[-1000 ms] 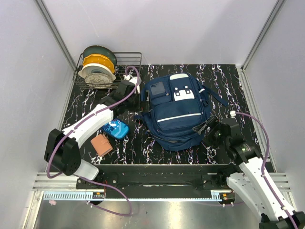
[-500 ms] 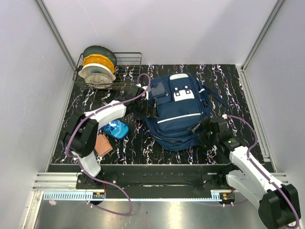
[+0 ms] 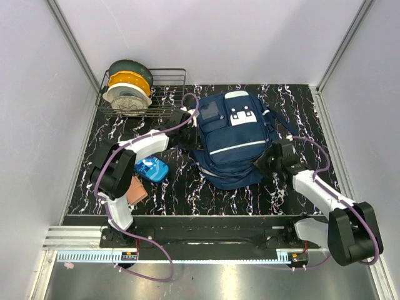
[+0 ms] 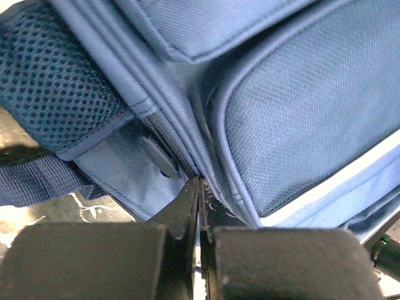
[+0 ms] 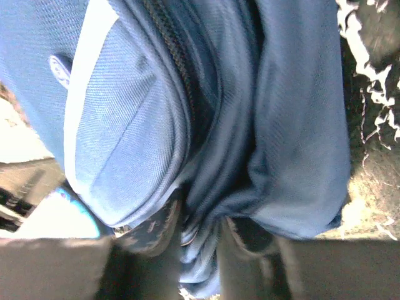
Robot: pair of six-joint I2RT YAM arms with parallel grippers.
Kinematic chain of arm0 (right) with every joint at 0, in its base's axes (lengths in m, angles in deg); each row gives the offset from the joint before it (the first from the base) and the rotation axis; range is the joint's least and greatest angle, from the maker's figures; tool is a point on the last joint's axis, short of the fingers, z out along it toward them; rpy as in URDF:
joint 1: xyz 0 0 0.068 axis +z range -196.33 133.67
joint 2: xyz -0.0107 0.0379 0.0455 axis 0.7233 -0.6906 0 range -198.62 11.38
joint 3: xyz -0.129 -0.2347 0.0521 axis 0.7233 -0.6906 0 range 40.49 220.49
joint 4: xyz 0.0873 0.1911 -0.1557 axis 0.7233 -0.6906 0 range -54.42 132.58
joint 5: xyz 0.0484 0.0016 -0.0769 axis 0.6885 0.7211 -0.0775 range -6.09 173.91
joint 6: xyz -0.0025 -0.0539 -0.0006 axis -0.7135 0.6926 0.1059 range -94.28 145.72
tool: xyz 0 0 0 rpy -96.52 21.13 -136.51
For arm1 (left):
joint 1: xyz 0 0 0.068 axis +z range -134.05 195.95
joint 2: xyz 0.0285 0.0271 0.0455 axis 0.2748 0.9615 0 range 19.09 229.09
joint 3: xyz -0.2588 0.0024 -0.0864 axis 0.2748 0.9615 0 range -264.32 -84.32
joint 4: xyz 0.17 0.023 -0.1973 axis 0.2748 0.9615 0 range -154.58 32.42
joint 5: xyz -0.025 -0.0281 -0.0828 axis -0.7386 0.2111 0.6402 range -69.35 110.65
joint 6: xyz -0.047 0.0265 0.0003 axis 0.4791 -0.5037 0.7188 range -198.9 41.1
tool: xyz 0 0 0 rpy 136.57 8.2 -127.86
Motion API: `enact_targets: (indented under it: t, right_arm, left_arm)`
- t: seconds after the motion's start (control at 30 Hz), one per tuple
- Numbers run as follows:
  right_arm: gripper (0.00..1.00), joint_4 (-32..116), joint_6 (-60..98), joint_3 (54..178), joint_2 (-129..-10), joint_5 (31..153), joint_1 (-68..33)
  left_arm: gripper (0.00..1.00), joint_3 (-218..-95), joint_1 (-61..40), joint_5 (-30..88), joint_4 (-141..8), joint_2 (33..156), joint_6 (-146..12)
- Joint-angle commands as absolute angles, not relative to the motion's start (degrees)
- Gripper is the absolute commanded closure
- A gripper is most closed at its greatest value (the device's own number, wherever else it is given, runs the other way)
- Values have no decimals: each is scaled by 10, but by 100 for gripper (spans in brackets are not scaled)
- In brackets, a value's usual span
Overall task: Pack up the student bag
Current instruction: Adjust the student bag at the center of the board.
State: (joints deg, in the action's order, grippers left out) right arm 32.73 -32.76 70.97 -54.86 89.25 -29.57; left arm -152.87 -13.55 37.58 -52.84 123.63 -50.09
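Though blur hides exact hold, left tool pinched shut on student bag seam; right tool clamps its fold.

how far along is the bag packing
Early. Nothing looks packed: the blue pouch and the brown flat item lie on the table outside the student bag. In hand: the left gripper pinches fabric at a zip seam, and the right gripper clamps the bag's edge. Left: opening it and loading the items.
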Motion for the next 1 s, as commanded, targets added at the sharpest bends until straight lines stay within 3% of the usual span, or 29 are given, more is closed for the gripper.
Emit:
enact_targets:
  t: [0.0, 0.07, 0.23, 0.33, 0.37, 0.5, 0.57, 0.6, 0.63, 0.67, 0.73, 0.77, 0.97]
  right_arm:
    - [82, 355, -244, 784, -562, 876, -361]
    - [92, 339, -223, 811, -569, 882, -399]
    - [92, 308, -159, 884, -616, 904, -460]
    - [50, 281, -127, 937, -656, 943, -493]
    - [32, 247, -118, 952, -666, 951, -495]
    - [14, 158, -79, 976, -612, 921, -495]
    - [10, 119, -67, 958, -548, 873, -495]
    - [9, 108, -65, 945, -528, 864, -495]
    - [9, 88, -64, 938, -507, 866, -495]
    - [9, 78, -64, 930, -470, 871, -495]
    - [8, 43, -68, 909, -438, 878, -495]
    - [8, 30, -69, 907, -412, 885, -495]
    - [9, 47, -146, 824, -325, 1024, -493]
  left_arm:
    - [100, -1539, -158, 402, -570, 1223, -486]
    - [100, -1536, -165, 409, -575, 1211, -477]
    - [100, -1514, -207, 417, -606, 1176, -424]
    - [100, -1489, -224, 424, -666, 1154, -370]
    - [100, -1487, -224, 428, -686, 1152, -359]
    - [100, -1508, -225, 421, -685, 1154, -347]
    - [100, -1522, -225, 410, -671, 1154, -355]
    - [94, -1525, -225, 406, -664, 1152, -373]
    - [78, -1526, -225, 386, -648, 1144, -382]
    - [36, -1523, -225, 370, -632, 1138, -391]
    - [18, -1517, -225, 313, -597, 1118, -422]
    - [2, -1515, -223, 291, -584, 1114, -433]
    - [1, -1525, -181, 251, -583, 1156, -453]
